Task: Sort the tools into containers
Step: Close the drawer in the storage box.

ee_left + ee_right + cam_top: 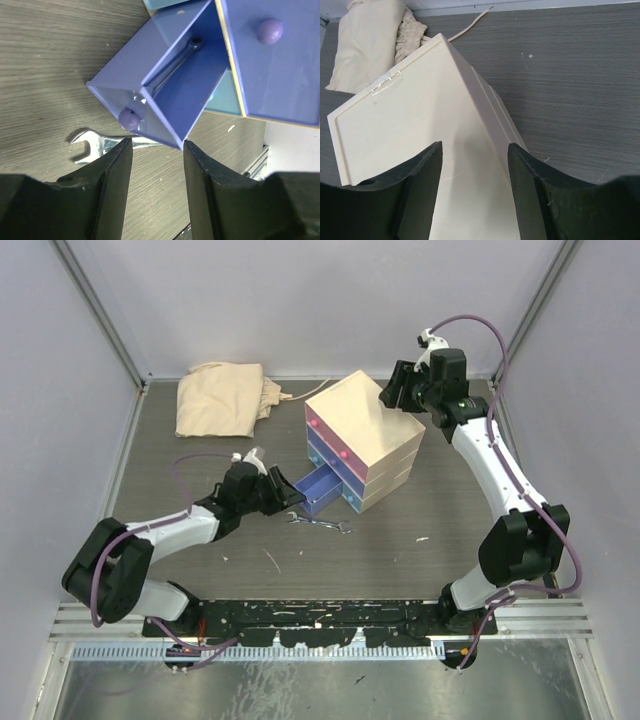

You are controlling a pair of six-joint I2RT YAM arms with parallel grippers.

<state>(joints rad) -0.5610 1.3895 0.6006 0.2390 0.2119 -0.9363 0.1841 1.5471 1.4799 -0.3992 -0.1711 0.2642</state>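
Left gripper (275, 485) released at the pulled-out blue drawer (318, 488) of the cream box-shaped chest (365, 425).
Top view: silver spanner (318, 524) just before the chest; right gripper (392, 390) at its far corner. Left wrist: second spanner (175, 65) inside the drawer. Right wrist: jaws spread, empty, over the chest top.

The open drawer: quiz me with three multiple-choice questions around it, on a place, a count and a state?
1. The spanner on the table lies: A just before the open drawer; B at the far-left corner; C at the right edge.
2. Spanners in view: A one; B two; C four.
3. The left gripper is: A open, empty; B shut on the spanner; C shut on a knob.
1 A: it lies at the blue drawer's front. 2 B: a second spanner lies inside the drawer. 3 A: fingers apart, nothing between.
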